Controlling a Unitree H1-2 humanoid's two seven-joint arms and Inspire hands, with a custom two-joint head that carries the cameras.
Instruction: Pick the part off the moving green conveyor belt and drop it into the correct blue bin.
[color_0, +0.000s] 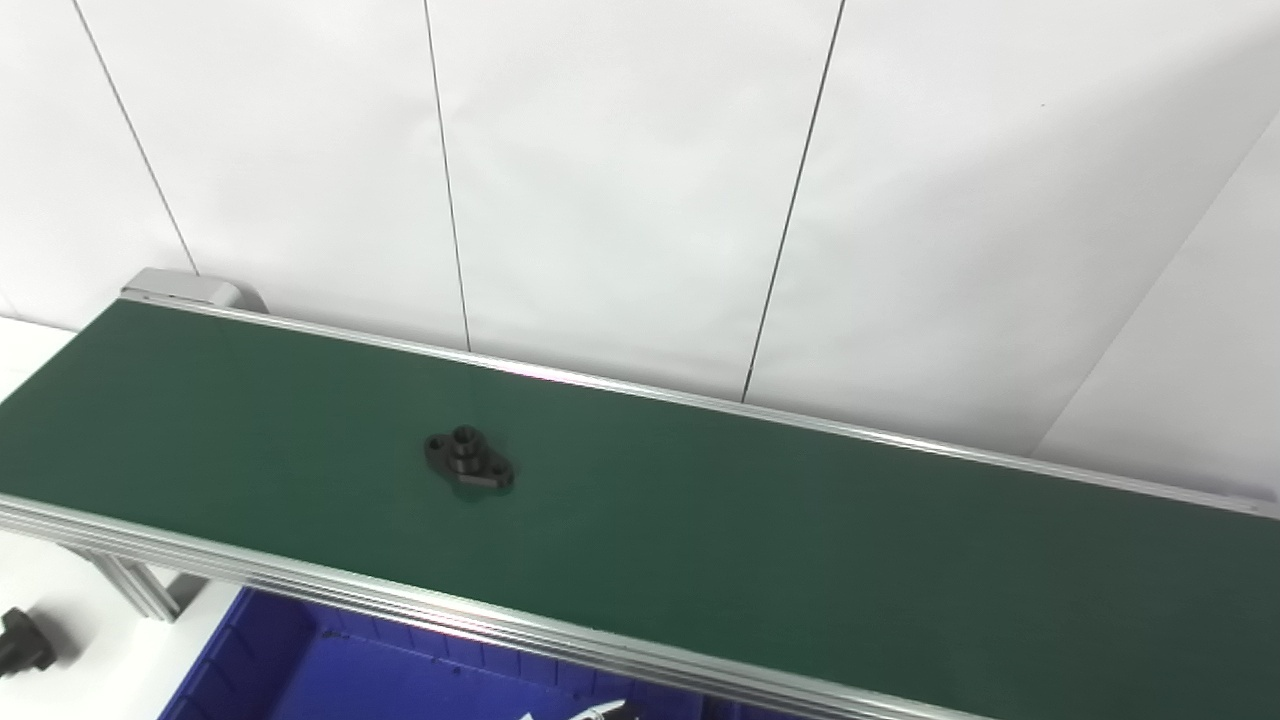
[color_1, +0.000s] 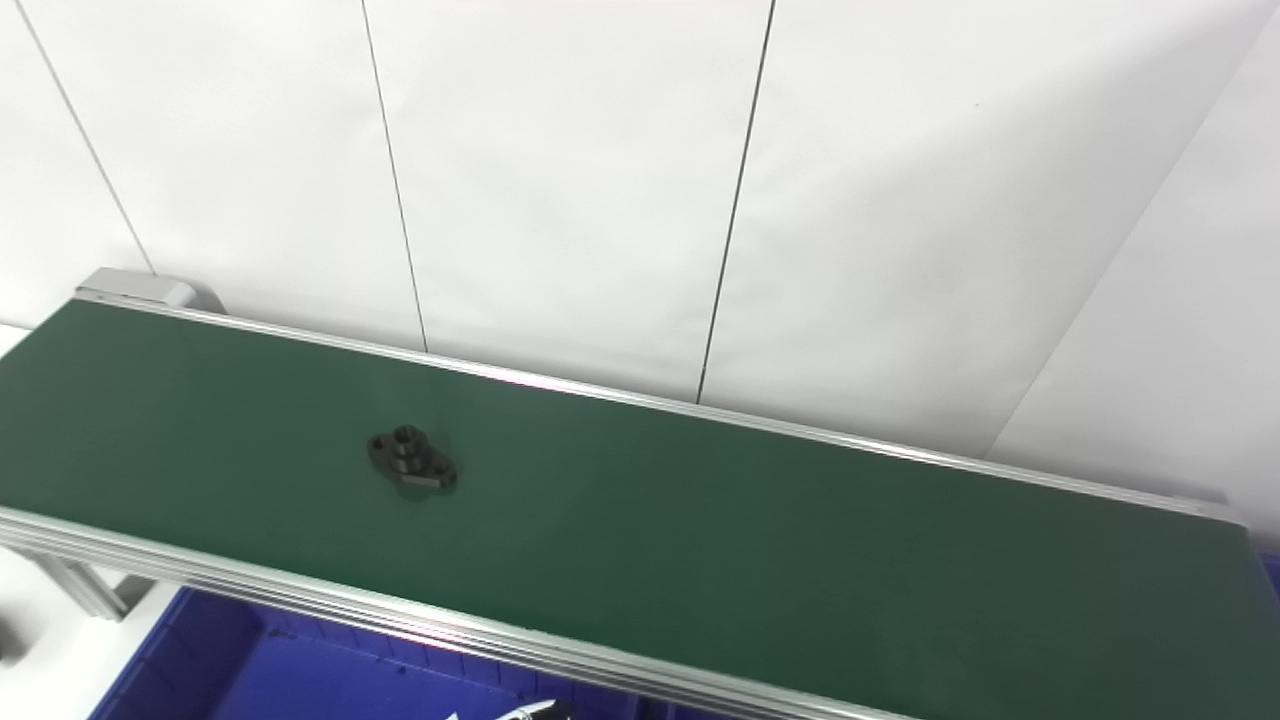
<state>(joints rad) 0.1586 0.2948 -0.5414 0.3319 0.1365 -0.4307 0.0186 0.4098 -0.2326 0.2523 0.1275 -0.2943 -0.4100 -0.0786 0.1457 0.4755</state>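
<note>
I see the black part (color_0: 469, 459) lying on the green belt (color_0: 760, 520), left of centre — only a hand tip (color_0: 603, 711) shows below, its grip unreadable, above the blue bin (color_0: 330, 670).

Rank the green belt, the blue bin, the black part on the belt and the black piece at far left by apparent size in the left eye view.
1. green belt
2. blue bin, partly hidden
3. black part
4. black piece, cut off by the frame, so unsure

belt (color_0: 700, 520): open around part (color_0: 469, 459) | wall (color_0: 620, 180) close behind
</note>
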